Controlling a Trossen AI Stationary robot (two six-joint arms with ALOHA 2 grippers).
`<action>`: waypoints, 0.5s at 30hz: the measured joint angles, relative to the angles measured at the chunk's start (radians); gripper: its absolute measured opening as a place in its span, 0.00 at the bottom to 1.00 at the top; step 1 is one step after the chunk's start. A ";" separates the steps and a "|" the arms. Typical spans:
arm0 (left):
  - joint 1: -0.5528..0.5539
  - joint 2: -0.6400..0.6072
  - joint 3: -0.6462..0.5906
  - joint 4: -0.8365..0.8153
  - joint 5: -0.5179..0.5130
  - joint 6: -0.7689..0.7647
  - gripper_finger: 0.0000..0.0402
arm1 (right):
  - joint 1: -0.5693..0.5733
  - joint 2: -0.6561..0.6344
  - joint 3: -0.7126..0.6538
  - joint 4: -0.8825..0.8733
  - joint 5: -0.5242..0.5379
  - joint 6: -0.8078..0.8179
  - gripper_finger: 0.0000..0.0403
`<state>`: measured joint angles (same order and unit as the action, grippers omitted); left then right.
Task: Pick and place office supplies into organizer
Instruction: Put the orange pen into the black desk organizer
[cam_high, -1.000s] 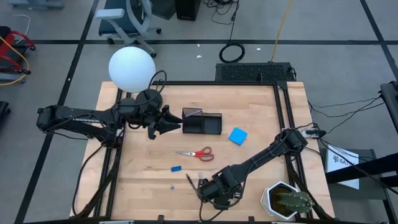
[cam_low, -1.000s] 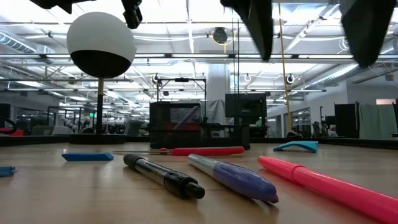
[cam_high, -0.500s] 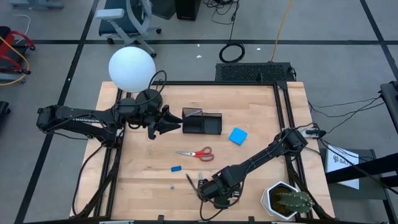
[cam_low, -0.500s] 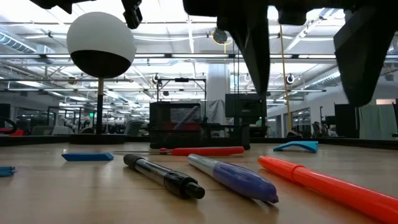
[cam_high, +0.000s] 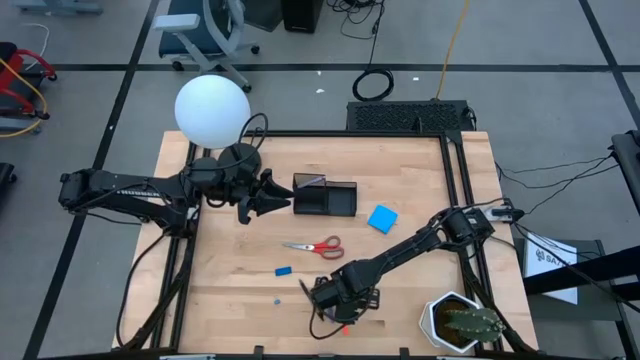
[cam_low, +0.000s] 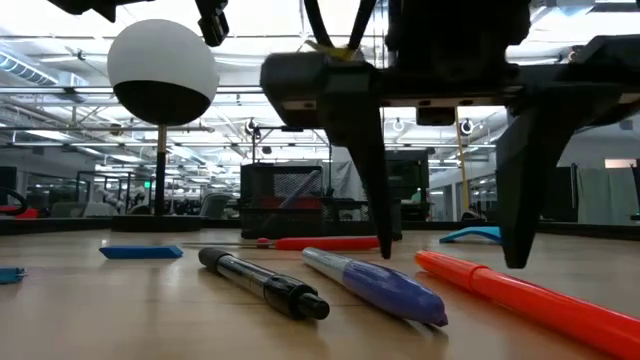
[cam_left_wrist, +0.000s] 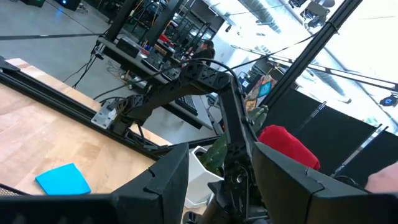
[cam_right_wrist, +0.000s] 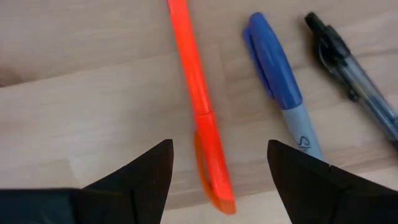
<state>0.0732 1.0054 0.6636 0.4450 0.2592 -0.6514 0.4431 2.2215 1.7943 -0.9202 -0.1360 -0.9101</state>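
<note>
Three pens lie side by side near the table's front edge: an orange pen (cam_right_wrist: 198, 106), a blue marker (cam_right_wrist: 277, 74) and a black pen (cam_right_wrist: 348, 56). My right gripper (cam_low: 450, 258) hangs open just above them, pointing down, one finger on either side of the orange pen (cam_low: 520, 300) without touching it. My left gripper (cam_high: 285, 196) waits open in the air beside the black organizer (cam_high: 325, 197). Red-handled scissors (cam_high: 315, 246), a blue pad (cam_high: 382, 219) and a blue eraser (cam_high: 284, 270) lie flat on the table.
A lamp with a white globe (cam_high: 212, 110) stands on a round black base (cam_high: 238, 158) at the far left. A potted cactus (cam_high: 462, 322) sits at the near right corner. A tiny blue piece (cam_high: 276, 298) lies left of the pens. Black rails (cam_high: 462, 190) run along the table's sides.
My right gripper has come down toward the pens and shifted a little toward the table's far side, staying open; its fingers now straddle the orange pen. The pens have not moved.
</note>
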 joint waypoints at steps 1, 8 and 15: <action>0.000 0.000 0.000 0.000 0.000 0.000 0.45 | 0.000 0.000 0.000 -0.005 -0.005 0.004 0.62; 0.000 0.000 0.000 0.000 0.000 0.000 0.45 | 0.002 0.001 0.000 -0.003 -0.080 0.001 0.59; 0.000 0.000 0.000 0.000 0.000 0.000 0.45 | -0.004 0.004 0.000 -0.004 -0.080 0.008 0.46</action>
<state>0.0733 1.0054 0.6636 0.4450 0.2592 -0.6514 0.4393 2.2253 1.7943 -0.9237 -0.2157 -0.9016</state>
